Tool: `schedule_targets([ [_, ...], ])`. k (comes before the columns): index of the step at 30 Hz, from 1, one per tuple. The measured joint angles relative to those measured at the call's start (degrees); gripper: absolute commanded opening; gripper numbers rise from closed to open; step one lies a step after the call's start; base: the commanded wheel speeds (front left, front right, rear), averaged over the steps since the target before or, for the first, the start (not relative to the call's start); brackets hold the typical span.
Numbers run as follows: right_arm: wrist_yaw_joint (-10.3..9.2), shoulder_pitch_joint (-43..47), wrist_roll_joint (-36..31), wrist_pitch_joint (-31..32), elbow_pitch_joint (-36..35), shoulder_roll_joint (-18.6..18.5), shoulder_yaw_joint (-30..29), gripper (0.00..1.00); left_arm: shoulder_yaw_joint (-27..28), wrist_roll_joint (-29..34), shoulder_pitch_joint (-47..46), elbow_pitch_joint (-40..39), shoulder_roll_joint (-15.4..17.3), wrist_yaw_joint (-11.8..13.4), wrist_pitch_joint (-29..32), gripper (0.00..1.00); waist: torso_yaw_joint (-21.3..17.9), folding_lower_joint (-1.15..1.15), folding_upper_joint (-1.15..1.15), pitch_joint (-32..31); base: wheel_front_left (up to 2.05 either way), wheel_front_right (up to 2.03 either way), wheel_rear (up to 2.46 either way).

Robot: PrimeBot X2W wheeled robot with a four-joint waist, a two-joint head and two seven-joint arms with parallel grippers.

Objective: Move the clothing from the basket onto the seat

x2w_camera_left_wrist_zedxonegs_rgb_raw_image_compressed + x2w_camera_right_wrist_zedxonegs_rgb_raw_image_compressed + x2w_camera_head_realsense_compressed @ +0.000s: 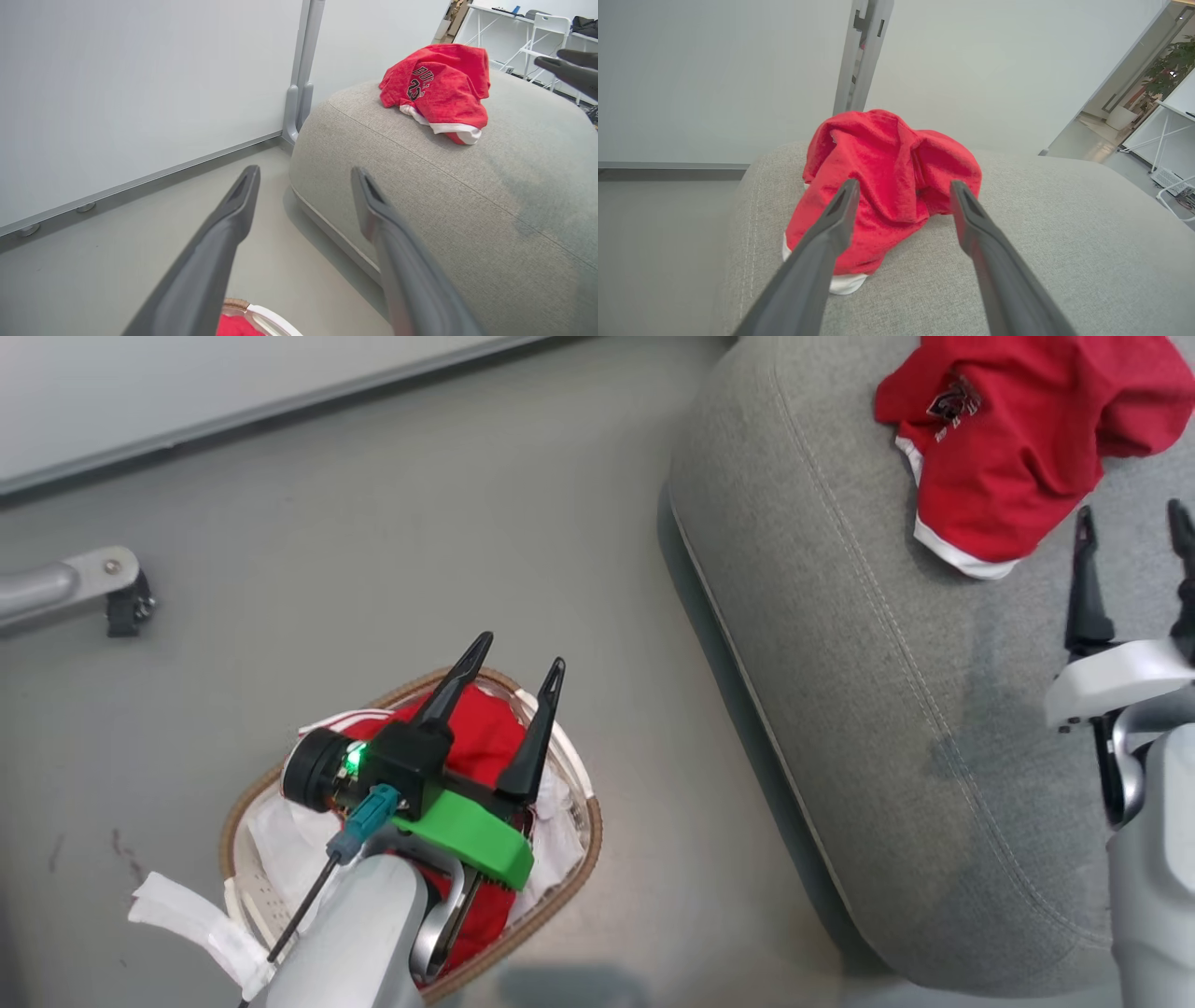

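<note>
The big grey seat [887, 709] carries one crumpled red garment [1008, 439]. Beside it on the floor [373, 523], the basket [590, 821] holds more red clothing [481, 733]. The left gripper [521, 653] hovers over the basket, and the right gripper [1131, 511] sits just short of the garment. Both are spread and empty.

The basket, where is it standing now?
In the head view the basket stands on the floor at lower left, under the open left gripper, apart from the seat on its right.
</note>
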Motion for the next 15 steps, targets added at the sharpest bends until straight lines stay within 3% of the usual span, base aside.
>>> schedule_targets([
  [15, 0.0, 4.8, 6.6, 0.0, -2.0, 2.7, 13.2, 1.0, 14.7, 2.4, 6.4, 3.3, -2.6, 0.0, 0.0, 1.0, 7.8, 0.0, 0.0, -7.9, 0.0, 0.0, 0.0],
])
